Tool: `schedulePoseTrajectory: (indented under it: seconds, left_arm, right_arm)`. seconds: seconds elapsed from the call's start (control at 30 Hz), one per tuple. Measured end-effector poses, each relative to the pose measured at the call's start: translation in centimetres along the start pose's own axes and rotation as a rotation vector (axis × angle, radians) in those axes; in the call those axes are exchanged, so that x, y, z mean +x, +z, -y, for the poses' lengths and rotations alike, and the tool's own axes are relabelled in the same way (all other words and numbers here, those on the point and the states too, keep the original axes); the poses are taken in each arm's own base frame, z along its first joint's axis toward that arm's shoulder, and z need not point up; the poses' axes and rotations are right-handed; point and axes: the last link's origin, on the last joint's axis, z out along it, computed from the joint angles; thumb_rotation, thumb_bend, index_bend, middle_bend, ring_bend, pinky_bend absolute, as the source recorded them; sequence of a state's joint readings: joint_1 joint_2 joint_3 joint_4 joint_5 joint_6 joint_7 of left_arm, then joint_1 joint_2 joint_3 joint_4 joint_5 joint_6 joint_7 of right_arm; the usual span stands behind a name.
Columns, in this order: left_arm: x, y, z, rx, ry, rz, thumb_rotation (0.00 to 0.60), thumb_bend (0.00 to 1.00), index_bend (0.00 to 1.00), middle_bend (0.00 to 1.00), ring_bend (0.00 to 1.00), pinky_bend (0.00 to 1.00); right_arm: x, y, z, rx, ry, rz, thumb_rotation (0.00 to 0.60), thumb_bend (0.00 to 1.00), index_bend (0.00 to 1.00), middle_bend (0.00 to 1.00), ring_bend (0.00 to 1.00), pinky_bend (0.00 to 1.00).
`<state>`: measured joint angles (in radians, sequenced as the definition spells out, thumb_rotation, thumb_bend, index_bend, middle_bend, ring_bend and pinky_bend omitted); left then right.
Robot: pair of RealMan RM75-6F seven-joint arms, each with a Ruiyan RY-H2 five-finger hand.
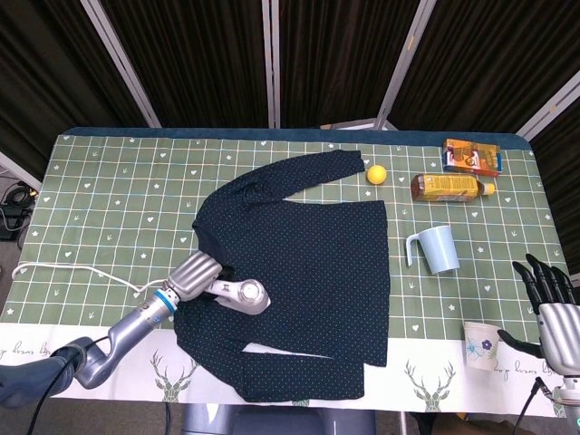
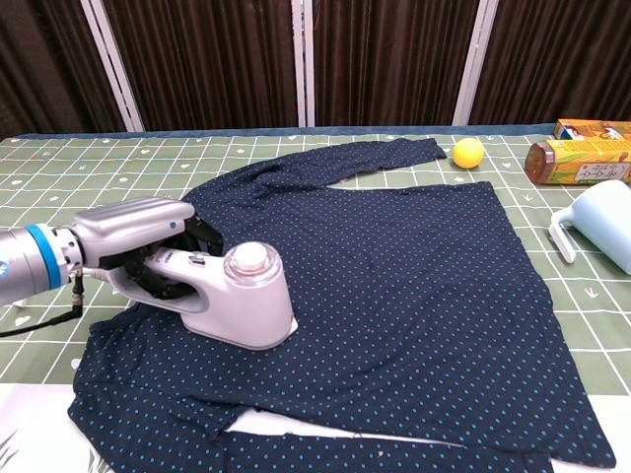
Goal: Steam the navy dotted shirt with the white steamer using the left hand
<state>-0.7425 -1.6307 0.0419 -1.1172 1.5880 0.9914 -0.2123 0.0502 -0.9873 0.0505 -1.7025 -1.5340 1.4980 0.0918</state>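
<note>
The navy dotted shirt lies flat on the green checked tablecloth, one sleeve reaching up toward the back. The white steamer sits on the shirt's left lower part. My left hand grips its handle from the left, fingers wrapped around it. My right hand hangs at the table's right front edge with fingers apart, holding nothing; the chest view does not show it.
A yellow ball, a bottle of amber drink and an orange box lie at the back right. A light blue pitcher and a paper cup lie right of the shirt. The steamer's white cord trails left.
</note>
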Motion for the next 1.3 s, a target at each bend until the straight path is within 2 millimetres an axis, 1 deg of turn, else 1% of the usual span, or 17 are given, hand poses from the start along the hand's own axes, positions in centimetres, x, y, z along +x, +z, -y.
schedulePoseTrajectory:
  seconds: [0.13, 0.2, 0.4, 0.53, 0.63, 0.8, 0.93, 1.0, 1.07, 1.1, 1.13, 1.17, 1.2, 1.23, 1.3]
  left_arm:
    - [0.5, -0.2, 0.7, 0.015, -0.004, -0.019, 0.6, 0.69, 0.92, 0.83, 0.78, 0.99]
    - [1.1, -0.3, 1.1, 0.024, -0.011, -0.039, 0.6, 0.69, 0.92, 0.83, 0.78, 0.99]
    - [3.9, -0.8, 3.0, 0.086, -0.041, -0.121, 0.6, 0.69, 0.92, 0.83, 0.78, 1.0]
    - [5.5, -1.3, 5.1, 0.162, -0.073, -0.169, 0.6, 0.69, 0.92, 0.83, 0.78, 1.0]
    - [6.2, -1.9, 7.0, 0.233, -0.088, -0.186, 0.6, 0.69, 0.92, 0.83, 0.78, 1.0]
    - [6.4, -3.3, 10.3, 0.347, -0.091, -0.183, 0.6, 0.69, 0.92, 0.83, 0.78, 1.0]
    - [5.9, -4.4, 12.6, 0.435, -0.106, -0.17, 0.6, 0.67, 0.91, 0.83, 0.78, 0.99]
    - [5.6, -4.7, 13.3, 0.463, -0.113, -0.161, 0.6, 0.6, 0.89, 0.82, 0.77, 0.98]
    - [5.2, -5.0, 13.9, 0.485, -0.124, -0.151, 0.6, 0.44, 0.84, 0.8, 0.75, 0.94]
    - [5.0, -5.1, 14.0, 0.491, -0.129, -0.146, 0.6, 0.39, 0.81, 0.79, 0.74, 0.92]
    - [4.8, -5.1, 14.1, 0.494, -0.132, -0.14, 0.6, 0.31, 0.77, 0.76, 0.71, 0.88]
    - [4.6, -5.1, 14.2, 0.494, -0.131, -0.133, 0.6, 0.24, 0.73, 0.73, 0.68, 0.82]
    - [4.5, -5.1, 14.2, 0.493, -0.127, -0.128, 0.6, 0.18, 0.67, 0.69, 0.65, 0.73]
    - [4.3, -5.1, 14.2, 0.491, -0.123, -0.123, 0.6, 0.15, 0.63, 0.66, 0.62, 0.67]
    - [4.1, -5.1, 14.2, 0.492, -0.119, -0.11, 0.6, 0.05, 0.51, 0.56, 0.53, 0.49]
  right_arm:
    - [-0.1, 0.0, 0.1, 0.001, -0.002, 0.002, 0.6, 0.0, 0.0, 0.0, 0.0, 0.0]
    - [-0.1, 0.0, 0.1, 0.002, -0.003, 0.004, 0.6, 0.0, 0.0, 0.0, 0.0, 0.0]
    - [-0.2, 0.0, 0.2, 0.005, -0.005, 0.006, 0.6, 0.0, 0.0, 0.0, 0.0, 0.0]
    - [-0.2, -0.1, 0.3, 0.008, -0.006, 0.007, 0.6, 0.0, 0.0, 0.0, 0.0, 0.0]
    - [-0.2, -0.1, 0.4, 0.011, -0.007, 0.009, 0.6, 0.0, 0.0, 0.0, 0.0, 0.0]
    - [-0.4, -0.1, 0.5, 0.016, -0.012, 0.013, 0.6, 0.0, 0.0, 0.0, 0.0, 0.0]
    - [-0.5, -0.1, 0.6, 0.019, -0.015, 0.016, 0.6, 0.0, 0.0, 0.0, 0.0, 0.0]
    - [-0.5, -0.1, 0.7, 0.019, -0.016, 0.017, 0.6, 0.0, 0.0, 0.0, 0.0, 0.0]
    - [-0.5, -0.1, 0.7, 0.018, -0.018, 0.018, 0.6, 0.0, 0.0, 0.0, 0.0, 0.0]
    - [-0.5, -0.1, 0.7, 0.018, -0.018, 0.019, 0.6, 0.0, 0.0, 0.0, 0.0, 0.0]
    - [-0.6, -0.1, 0.7, 0.018, -0.019, 0.02, 0.6, 0.0, 0.0, 0.0, 0.0, 0.0]
    - [-0.6, -0.1, 0.7, 0.018, -0.02, 0.021, 0.6, 0.0, 0.0, 0.0, 0.0, 0.0]
    - [-0.6, -0.1, 0.7, 0.017, -0.02, 0.022, 0.6, 0.0, 0.0, 0.0, 0.0, 0.0]
    - [-0.6, -0.1, 0.7, 0.017, -0.02, 0.023, 0.6, 0.0, 0.0, 0.0, 0.0, 0.0]
    - [-0.6, -0.1, 0.7, 0.017, -0.02, 0.023, 0.6, 0.0, 0.0, 0.0, 0.0, 0.0]
